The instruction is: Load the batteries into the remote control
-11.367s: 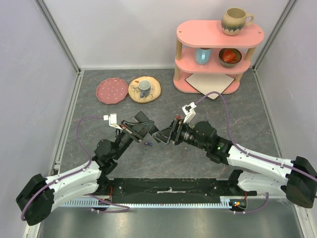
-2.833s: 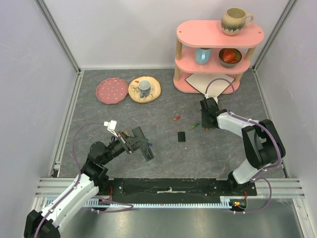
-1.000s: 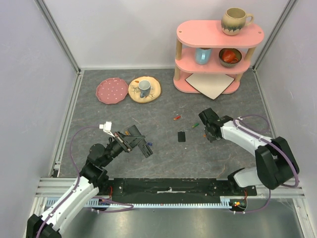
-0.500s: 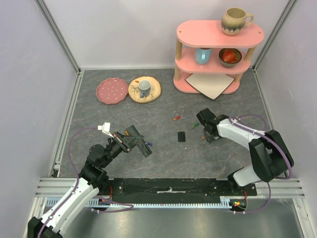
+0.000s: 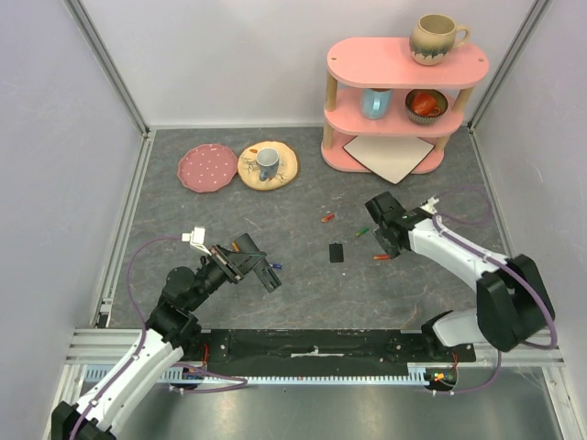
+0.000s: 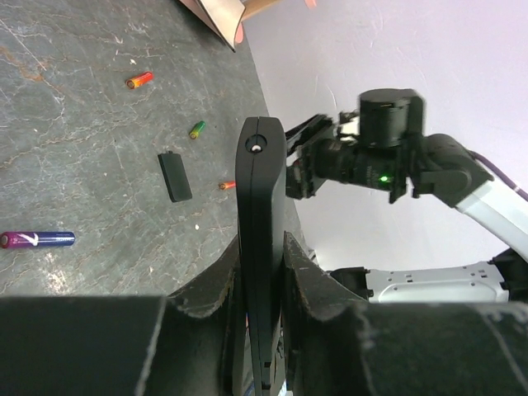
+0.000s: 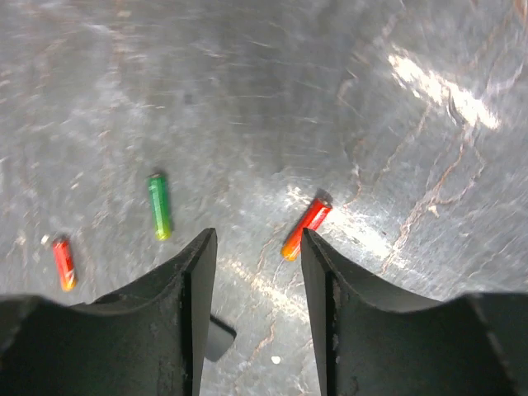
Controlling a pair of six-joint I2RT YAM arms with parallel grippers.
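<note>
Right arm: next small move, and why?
Probably ease the right gripper forward and down so its open jaws straddle the red-orange battery, ready to close. That battery lies loose on the table just ahead of the jaws, and the left gripper holds the remote control.

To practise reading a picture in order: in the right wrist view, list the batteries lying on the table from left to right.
short red battery → green battery → longer red-orange battery
</note>
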